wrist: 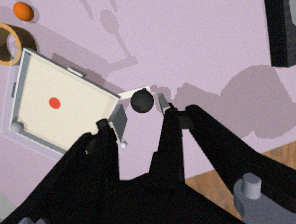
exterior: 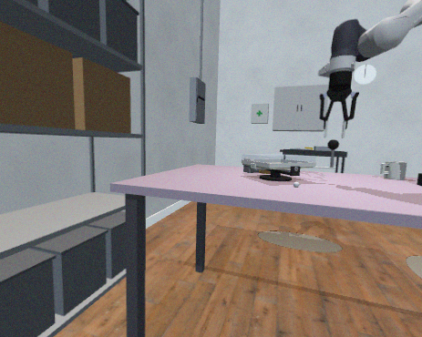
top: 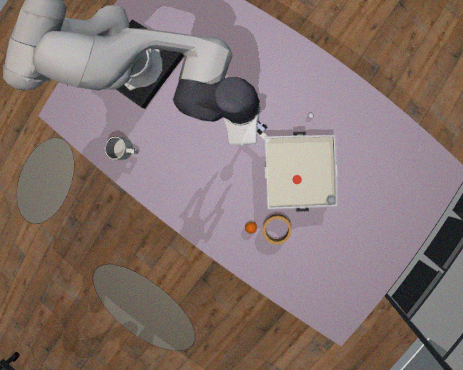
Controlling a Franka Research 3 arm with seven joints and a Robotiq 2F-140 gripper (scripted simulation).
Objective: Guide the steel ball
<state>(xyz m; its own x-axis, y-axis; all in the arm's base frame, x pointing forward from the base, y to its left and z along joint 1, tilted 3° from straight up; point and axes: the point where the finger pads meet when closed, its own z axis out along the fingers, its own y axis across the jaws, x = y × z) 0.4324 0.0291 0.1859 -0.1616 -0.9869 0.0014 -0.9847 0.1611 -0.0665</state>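
Lilac surface [top: 385,165]: carries the clear-lidded plate [top: 301,171], below and beside the jaws
Jaws [exterior: 334,132]: partly closed, gripping nothing, just above the black knob [wrist: 142,100]
Steel ball [top: 331,199]: plate's far corner from the jaws
Red spot [top: 297,179]: plate centre

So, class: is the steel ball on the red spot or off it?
Off it: the steel ball rests in a corner of the plate, apart from the red spot at the centre.

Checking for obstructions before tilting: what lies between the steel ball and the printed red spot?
Only bare cream plate floor: in the top view the steel ball sits in a corner, the red spot mid-plate.
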